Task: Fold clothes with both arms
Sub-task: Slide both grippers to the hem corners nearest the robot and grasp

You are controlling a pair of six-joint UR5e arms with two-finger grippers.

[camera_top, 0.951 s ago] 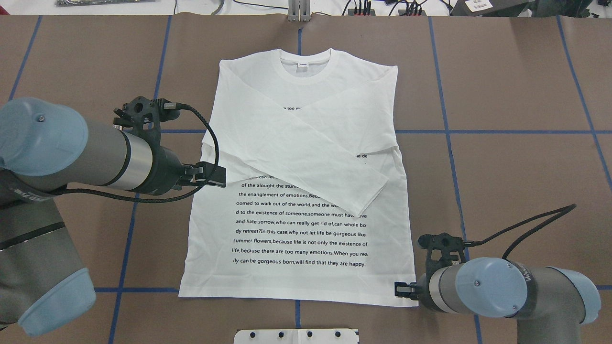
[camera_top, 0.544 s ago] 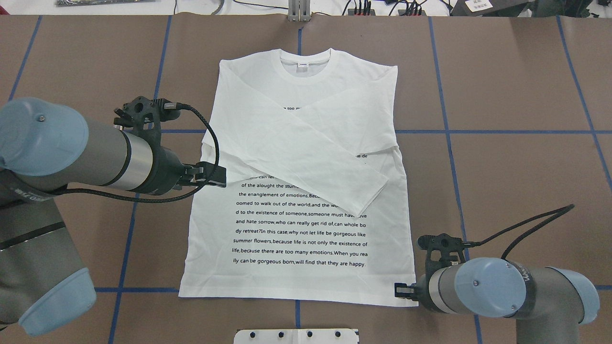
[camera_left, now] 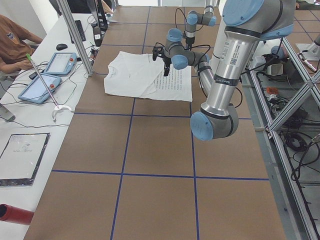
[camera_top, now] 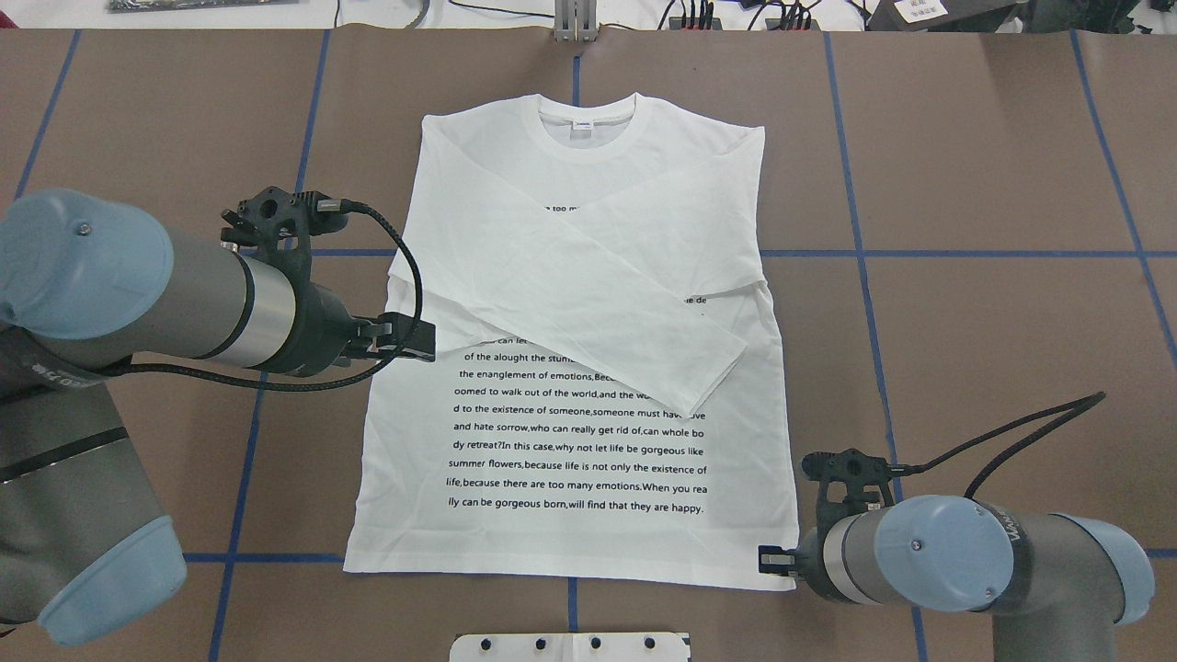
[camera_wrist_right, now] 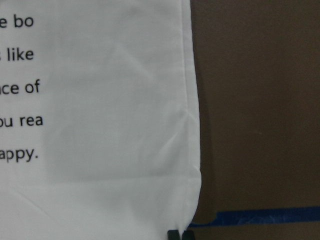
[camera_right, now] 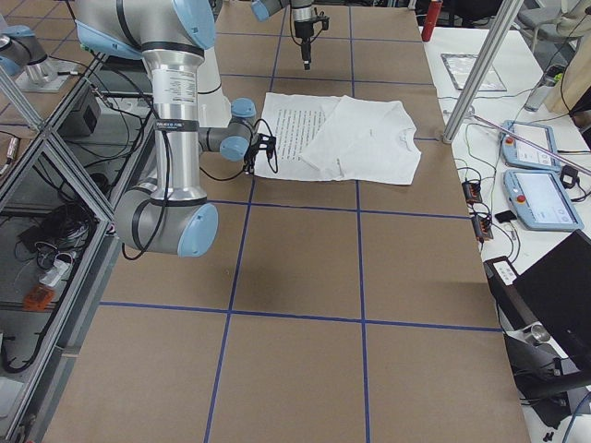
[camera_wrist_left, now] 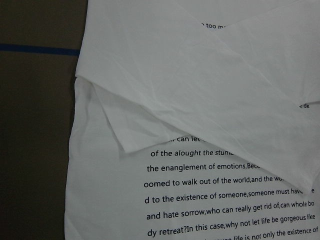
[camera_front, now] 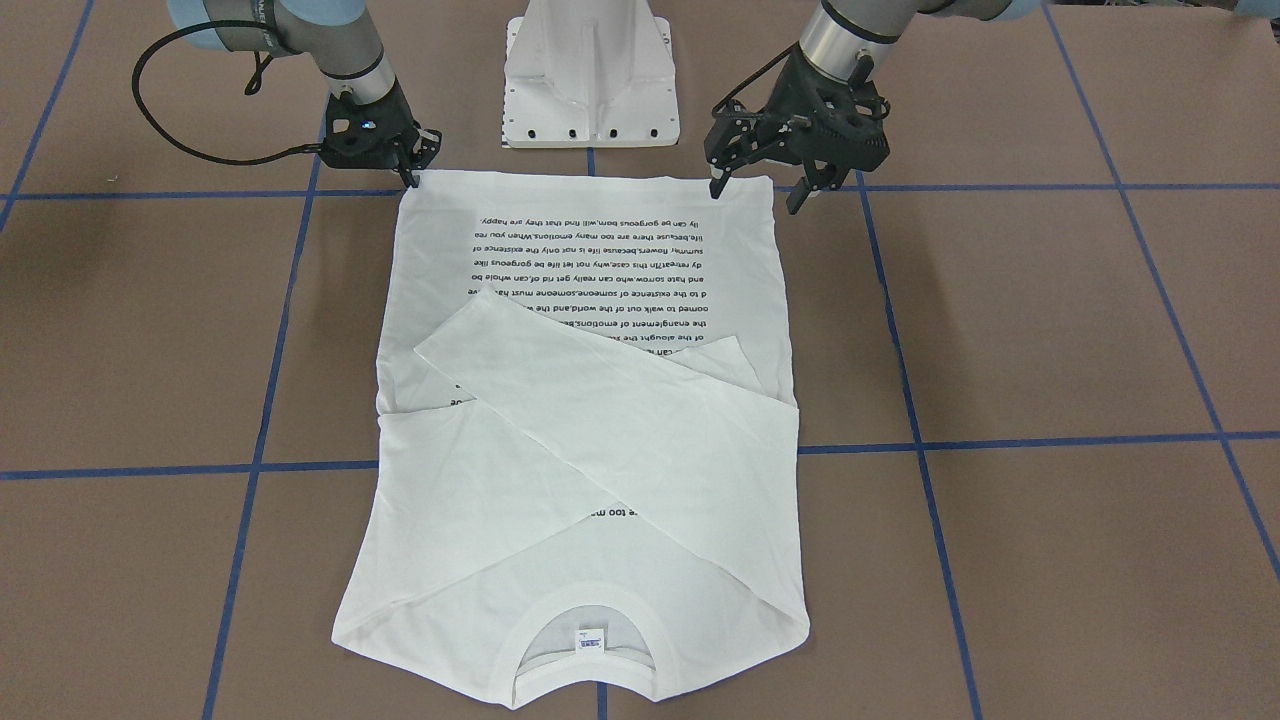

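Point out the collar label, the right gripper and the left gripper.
collar label (camera_front: 589,638), front-facing view, middle of the blue-white tag.
right gripper (camera_front: 411,178), front-facing view, between its jaws at the T-shirt (camera_front: 590,430) hem corner.
left gripper (camera_front: 755,200), front-facing view, between its open jaws.

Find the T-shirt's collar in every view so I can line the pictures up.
Exterior front-facing: collar at bottom centre.
Overhead exterior: collar at top centre.
Exterior left: collar at the left end of the T-shirt, small.
Exterior right: collar at the shirt's right end.
Left wrist-mounted: not in it.
Right wrist-mounted: not in it.
Shared landmark: the black text, on the shirt's end away from the collar.
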